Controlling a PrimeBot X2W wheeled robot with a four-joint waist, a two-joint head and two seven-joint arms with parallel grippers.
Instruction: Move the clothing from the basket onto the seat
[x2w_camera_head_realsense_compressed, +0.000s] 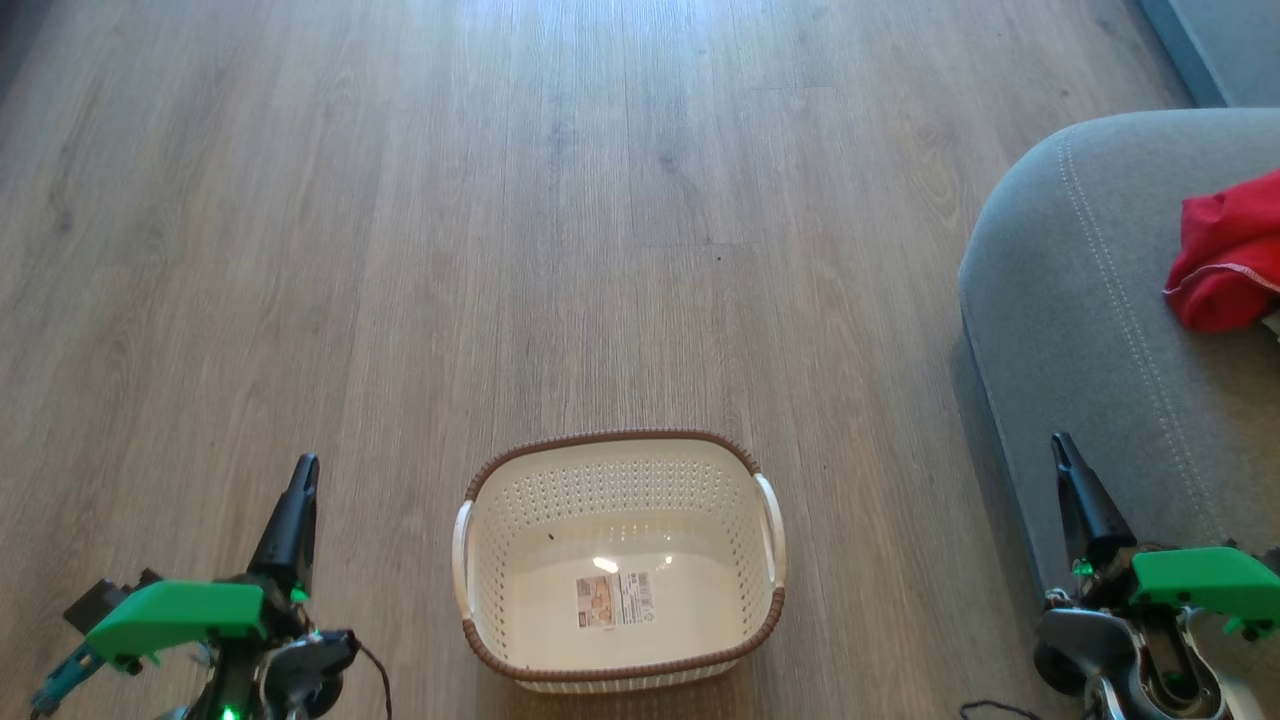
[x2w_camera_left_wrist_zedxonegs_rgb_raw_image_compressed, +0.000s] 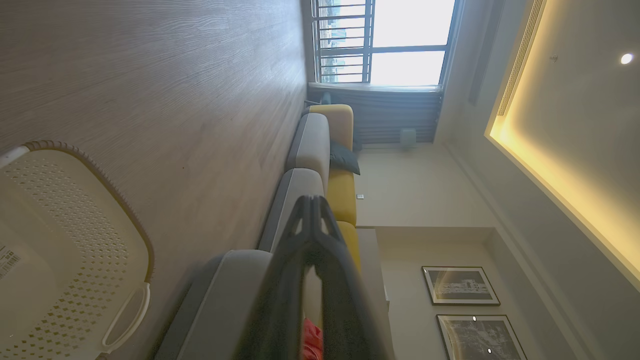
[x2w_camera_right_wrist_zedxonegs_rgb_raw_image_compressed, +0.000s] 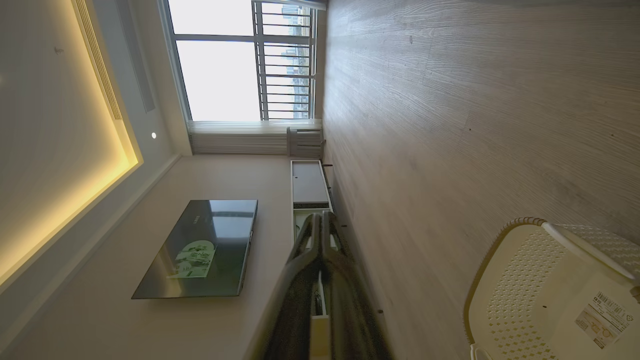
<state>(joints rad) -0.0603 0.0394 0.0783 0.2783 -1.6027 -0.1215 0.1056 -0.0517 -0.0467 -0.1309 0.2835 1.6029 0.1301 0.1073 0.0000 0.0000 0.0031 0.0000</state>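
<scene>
The cream basket (x2w_camera_head_realsense_compressed: 480, 560) with a brown rim stands on the wood floor near the bottom middle of the head view, holding nothing but a label on its bottom. Red clothing (x2w_camera_head_realsense_compressed: 1228, 255) with white trim lies on the grey seat (x2w_camera_head_realsense_compressed: 1080, 330) at the right edge. My left gripper (x2w_camera_head_realsense_compressed: 300, 475) is shut at the lower left, left of the basket, fingers pointing up the view. My right gripper (x2w_camera_head_realsense_compressed: 1062, 445) is shut at the lower right, over the seat's front edge. The left wrist view shows the basket (x2w_camera_left_wrist_zedxonegs_rgb_raw_image_compressed: 55, 260), the seat (x2w_camera_left_wrist_zedxonegs_rgb_raw_image_compressed: 220, 305) and a sliver of red clothing (x2w_camera_left_wrist_zedxonegs_rgb_raw_image_compressed: 312, 340) behind the shut fingers.
Bare wood floor (x2w_camera_head_realsense_compressed: 560, 220) stretches ahead and to both sides of the basket. A grey and yellow sofa (x2w_camera_left_wrist_zedxonegs_rgb_raw_image_compressed: 320, 160) runs toward a window in the left wrist view. A television (x2w_camera_right_wrist_zedxonegs_rgb_raw_image_compressed: 200, 250) hangs above a low cabinet (x2w_camera_right_wrist_zedxonegs_rgb_raw_image_compressed: 307, 185) in the right wrist view.
</scene>
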